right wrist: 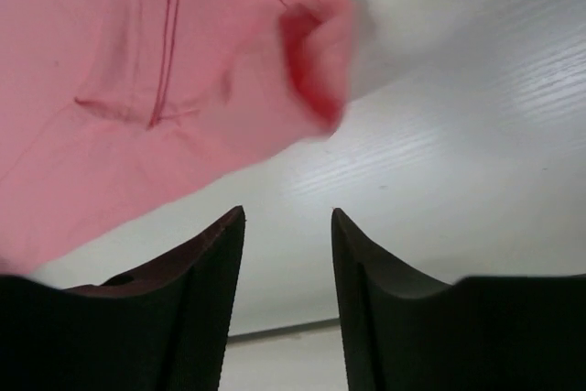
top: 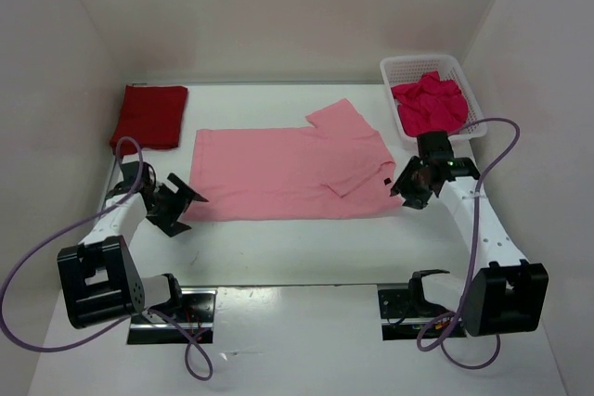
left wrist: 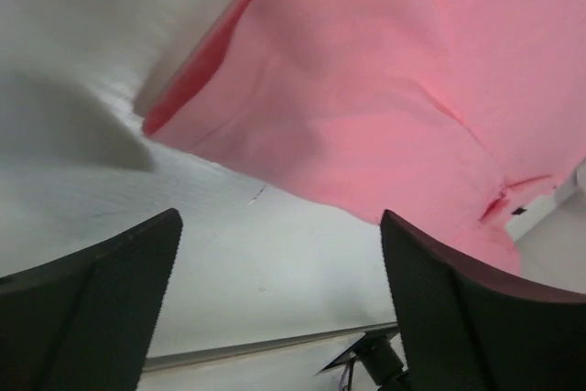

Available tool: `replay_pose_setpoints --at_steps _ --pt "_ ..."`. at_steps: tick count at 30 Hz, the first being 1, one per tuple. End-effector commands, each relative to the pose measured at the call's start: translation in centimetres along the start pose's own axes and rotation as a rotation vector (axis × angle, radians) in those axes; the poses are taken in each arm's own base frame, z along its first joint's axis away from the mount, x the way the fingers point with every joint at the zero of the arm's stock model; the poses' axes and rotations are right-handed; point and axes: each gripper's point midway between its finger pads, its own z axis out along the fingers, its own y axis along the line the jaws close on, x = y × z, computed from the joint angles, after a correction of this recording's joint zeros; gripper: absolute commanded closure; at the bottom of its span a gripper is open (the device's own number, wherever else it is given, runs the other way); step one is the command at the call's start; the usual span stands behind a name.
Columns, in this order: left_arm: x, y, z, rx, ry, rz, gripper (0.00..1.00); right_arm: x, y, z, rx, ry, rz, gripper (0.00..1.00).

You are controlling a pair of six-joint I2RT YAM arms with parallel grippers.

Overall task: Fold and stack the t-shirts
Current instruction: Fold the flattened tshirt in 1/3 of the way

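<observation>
Presently in hand: fold of the light pink t-shirt point(top: 288, 173), judged at an early stage; lies spread flat, lengthwise from left to right.
Position, light pink t-shirt: centre of the table point(top: 297, 252), between both arms, with the far sleeve out toward the back and the near sleeve apparently turned in over the body.
Dark red t-shirt point(top: 148, 116): folded, at the far left corner; judged done and fit as base of the stack.
Crimson-magenta t-shirt point(top: 429, 104): crumpled in the white lattice basket point(top: 419, 64) at the far right; not yet folded.
Left gripper point(top: 190, 199): jaws wide apart, nothing between them; sits just beside the near left corner of the light pink t-shirt.
Right gripper point(top: 406, 190): jaws parted, nothing held; sits just beside the near right corner.
Next move, requirement: pinch of both near corners together, low to the table, then an even lift and carry toward the far edge.
Caution: uneven lift likely to skew the fold.
</observation>
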Motion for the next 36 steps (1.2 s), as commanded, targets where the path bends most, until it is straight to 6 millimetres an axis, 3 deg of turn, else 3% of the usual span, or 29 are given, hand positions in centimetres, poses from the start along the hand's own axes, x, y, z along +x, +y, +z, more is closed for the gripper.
replay_pose_setpoints --at_steps 1,2,4,5,6,7,9,10,11,12,14,15,16,18,19,22,27,36 --pt "0.9 0.0 -0.9 -0.003 0.023 -0.031 0.0 0.1 -0.7 -2.1 0.024 0.006 -0.029 0.5" --pt "-0.7 -1.1 -1.5 0.006 -0.028 0.0 0.0 -0.7 -0.2 -2.6 0.007 -0.015 -0.041 0.5" --pt "-2.7 -1.2 -2.5 -0.048 -0.097 0.053 0.0 -1.5 0.3 -3.0 -0.005 -0.046 -0.054 0.48" --pt "-4.1 -2.8 -3.5 -0.017 -0.138 0.09 0.0 -2.1 1.0 -2.9 -0.024 -0.053 -0.067 0.48" --pt "-4.8 -3.4 -3.5 -0.003 -0.156 0.11 0.0 -2.1 1.3 -2.6 -0.037 -0.045 -0.067 0.48" --pt "-4.5 -4.4 -3.6 0.05 -0.14 0.133 0.03 -1.8 2.1 -2.3 -0.068 -0.027 -0.091 0.54" --pt "-4.4 -6.3 -3.2 0.141 -0.145 0.188 0.24 -1.5 4.4 -1.0 -0.136 -0.012 -0.133 0.74" --pt "-3.4 -6.1 -2.2 0.156 -0.11 0.181 0.54 -0.6 5.0 0.0 -0.154 0.014 -0.134 0.93" --pt "-2.9 -6.6 -1.7 0.178 -0.093 0.191 0.66 0.2 6.1 0.6 -0.196 0.043 -0.14 1.0" --pt "-2.3 -8.0 -1.4 0.208 -0.098 0.236 0.75 0.8 8.0 2.0 -0.239 0.051 -0.166 1.0" --pt "-1.7 -8.1 0.1 0.175 -0.094 0.272 0.83 2.3 9.4 3.6 -0.272 0.093 -0.159 1.0" --pt "-0.7 -9.0 0.7 0.189 -0.082 0.319 0.83 3.9 10.0 5.0 -0.268 0.14 -0.183 1.0" --pt "-0.5 -9.6 1.3 0.187 -0.074 0.339 0.83 3.8 11.3 5.5 -0.305 0.119 -0.183 1.0" --pt "0.6 -11.8 2.1 0.222 -0.053 0.393 0.78 4.1 12.3 7.0 -0.297 0.124 -0.206 1.0" --pt "1.0 -11.9 3.2 0.212 -0.029 0.402 0.77 4.6 13.0 7.4 -0.301 0.133 -0.223 1.0" --pt "1.2 -12.7 4.8 0.232 -0.015 0.413 0.75 4.5 12.7 9.4 -0.238 0.125 -0.23 1.0" --pt "1.2 -10.8 6.6 0.17 -0.007 0.395 0.72 5.1 11.4 10.9 -0.194 0.109 -0.214 1.0" --pt "1.3 -8.5 7.5 0.105 -0.021 0.389 0.7 5.0 11.5 12.5 -0.159 0.124 -0.215 1.0"
